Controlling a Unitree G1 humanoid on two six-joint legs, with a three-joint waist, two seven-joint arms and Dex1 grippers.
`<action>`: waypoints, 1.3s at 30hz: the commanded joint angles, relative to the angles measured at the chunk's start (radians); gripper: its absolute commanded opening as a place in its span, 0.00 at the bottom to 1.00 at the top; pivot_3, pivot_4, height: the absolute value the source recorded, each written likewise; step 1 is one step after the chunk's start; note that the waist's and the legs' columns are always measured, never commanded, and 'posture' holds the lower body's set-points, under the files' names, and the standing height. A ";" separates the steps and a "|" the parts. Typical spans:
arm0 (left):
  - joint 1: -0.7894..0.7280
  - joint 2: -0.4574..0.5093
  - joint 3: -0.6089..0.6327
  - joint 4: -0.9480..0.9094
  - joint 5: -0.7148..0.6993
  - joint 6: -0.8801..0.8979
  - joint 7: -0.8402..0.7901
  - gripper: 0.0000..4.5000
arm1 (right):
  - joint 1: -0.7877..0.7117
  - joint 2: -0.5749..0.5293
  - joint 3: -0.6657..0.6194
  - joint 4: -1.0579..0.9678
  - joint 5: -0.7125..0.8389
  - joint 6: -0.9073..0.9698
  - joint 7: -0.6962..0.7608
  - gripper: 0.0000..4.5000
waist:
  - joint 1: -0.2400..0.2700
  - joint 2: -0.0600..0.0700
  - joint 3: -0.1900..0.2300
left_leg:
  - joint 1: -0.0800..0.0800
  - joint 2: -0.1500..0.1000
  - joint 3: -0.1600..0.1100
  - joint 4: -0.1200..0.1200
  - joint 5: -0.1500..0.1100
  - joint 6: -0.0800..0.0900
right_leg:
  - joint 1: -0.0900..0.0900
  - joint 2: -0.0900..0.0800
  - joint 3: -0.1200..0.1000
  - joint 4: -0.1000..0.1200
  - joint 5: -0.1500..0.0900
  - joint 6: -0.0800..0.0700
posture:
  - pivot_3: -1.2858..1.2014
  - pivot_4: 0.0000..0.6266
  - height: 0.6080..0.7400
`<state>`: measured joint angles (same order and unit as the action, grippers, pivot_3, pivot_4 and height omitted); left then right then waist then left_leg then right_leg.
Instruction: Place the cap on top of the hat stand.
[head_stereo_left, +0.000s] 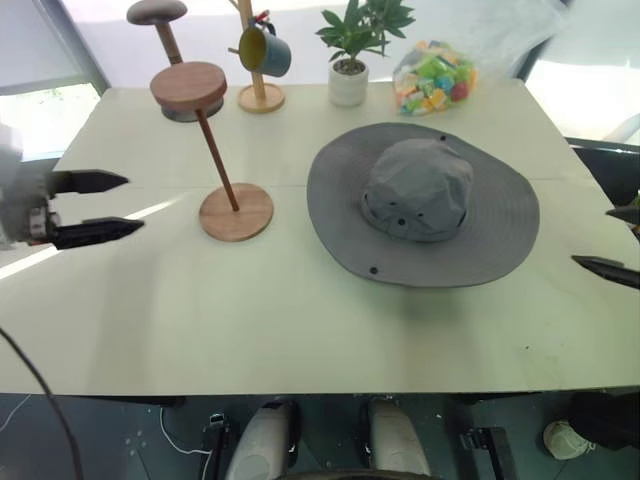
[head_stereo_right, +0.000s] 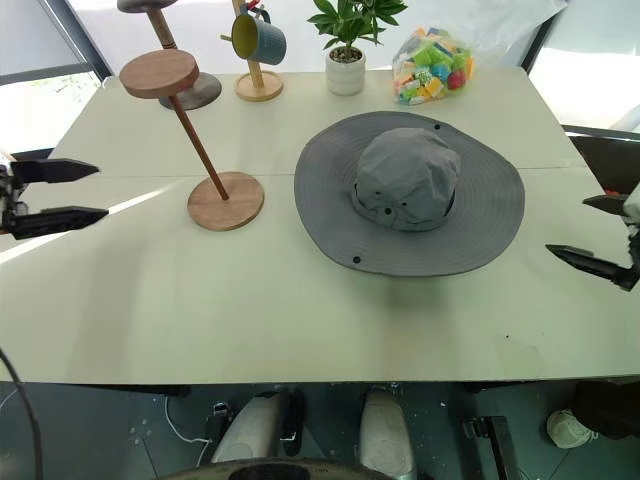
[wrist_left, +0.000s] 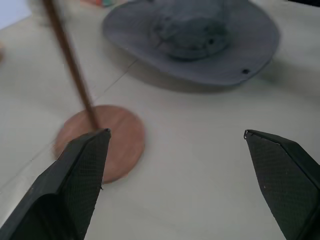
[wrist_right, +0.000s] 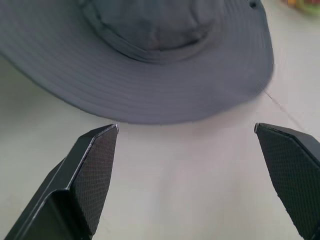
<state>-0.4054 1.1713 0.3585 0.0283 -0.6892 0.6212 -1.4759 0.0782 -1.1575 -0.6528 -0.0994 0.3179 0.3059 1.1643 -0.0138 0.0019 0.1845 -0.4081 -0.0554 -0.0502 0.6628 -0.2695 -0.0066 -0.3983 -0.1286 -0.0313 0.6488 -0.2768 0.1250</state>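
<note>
Before me, a pale table. At twelve o'clock: potted plant; at one, bag of colourful candies; at eleven, mug tree bearing cup, beside grey-topped stand.

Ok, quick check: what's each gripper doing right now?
Left gripper: open, holding nothing.
Right gripper: open, holding nothing; the cap lies on the table.
</note>
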 joint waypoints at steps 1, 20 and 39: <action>0.001 -0.011 -0.077 -0.148 -0.037 0.024 -0.021 1.00 | 0.072 0.052 -0.054 -0.250 -0.053 0.058 -0.095 1.00 | 0.002 0.000 0.000 | 0.000 0.000 0.000 0.000 0.000 0.000 | 0.000 0.000 0.000 0.000 0.000 0.000 | 0.52 0.24 0.99; -0.210 -0.248 -0.324 -0.169 0.016 -0.007 0.033 1.00 | 0.165 0.230 0.465 -0.435 -0.752 -0.068 -0.599 1.00 | 0.021 -0.006 0.001 | 0.000 0.000 -0.001 0.004 0.000 0.000 | 0.002 0.001 0.000 0.000 0.000 0.000 | 0.52 0.24 0.99; -0.246 -0.281 -0.329 -0.167 0.019 0.001 0.059 1.00 | -0.112 0.364 0.673 -0.059 -0.840 -0.197 -0.746 0.81 | 0.000 -0.007 0.001 | 0.001 0.000 -0.003 0.004 0.000 0.000 | 0.003 0.003 0.000 0.000 0.000 0.000 | 0.52 0.24 0.99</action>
<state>-0.6300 0.8885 0.0133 -0.1213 -0.6629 0.6226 -1.4200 -0.0364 -0.8021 0.0159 -0.1717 -0.5267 0.1148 0.4116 -0.0135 -0.0049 0.1853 -0.4073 -0.0554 -0.0528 0.6664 -0.2692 -0.0064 -0.3949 -0.1258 -0.0310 0.6488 -0.2768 0.1247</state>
